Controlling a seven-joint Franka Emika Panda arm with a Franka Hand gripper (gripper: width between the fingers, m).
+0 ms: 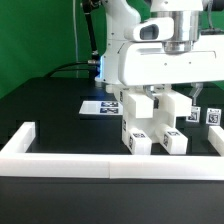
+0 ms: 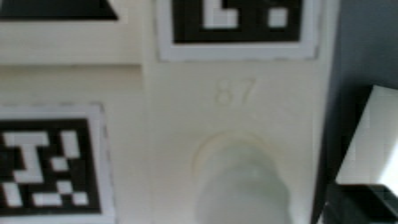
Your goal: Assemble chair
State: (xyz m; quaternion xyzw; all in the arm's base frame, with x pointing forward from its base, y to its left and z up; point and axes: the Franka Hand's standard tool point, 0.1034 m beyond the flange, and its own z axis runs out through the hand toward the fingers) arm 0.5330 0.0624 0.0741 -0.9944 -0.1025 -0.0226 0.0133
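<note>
White blocky plastic chair [image 1: 138, 128]: judged light, rigid, slick; best held across flat block sides; tool [image 1: 160, 92] opening was indiscernible

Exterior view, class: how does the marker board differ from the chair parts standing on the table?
The marker board lies thin and flat on the black table; the chair parts stand upright as chunky blocks. The marker board lies farther back, toward the exterior view's left; the chair parts stand nearer the border wall. Both are white and carry black-and-white square tags.
</note>
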